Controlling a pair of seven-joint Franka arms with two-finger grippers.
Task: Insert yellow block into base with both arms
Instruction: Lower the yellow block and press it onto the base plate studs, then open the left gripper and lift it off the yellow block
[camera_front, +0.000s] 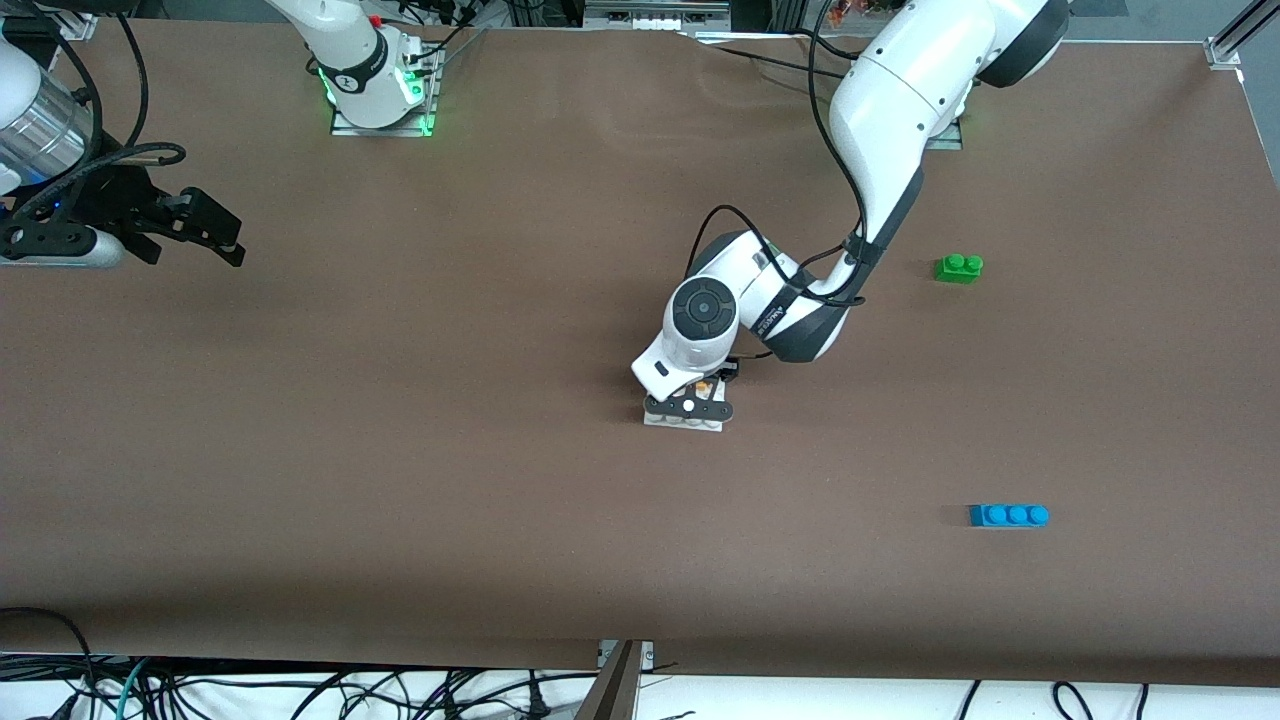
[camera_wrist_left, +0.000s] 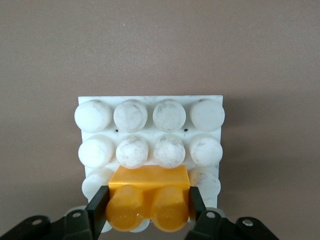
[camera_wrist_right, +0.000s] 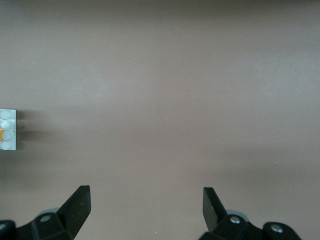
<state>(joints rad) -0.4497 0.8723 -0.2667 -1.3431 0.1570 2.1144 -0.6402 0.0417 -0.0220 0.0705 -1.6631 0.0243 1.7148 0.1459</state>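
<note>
Pinching the yellow block (camera_wrist_left: 148, 200) by its sides, my left end effector (camera_wrist_left: 147, 210) holds it low over the base (camera_wrist_left: 150, 102) mid-tabletop, I judge to line studs up for pressing. It's a glossy orange-yellow two-stud brick. My right end effector (camera_wrist_right: 146, 207) waits spread and empty over bare tabletop (camera_front: 400, 480).

Base (camera_front: 684, 424) mostly hidden beneath left pincer (camera_front: 688, 408) in front view; yellow block (camera_wrist_left: 148, 200) whole near left wrist view's lower edge, seating undeterminable.
</note>
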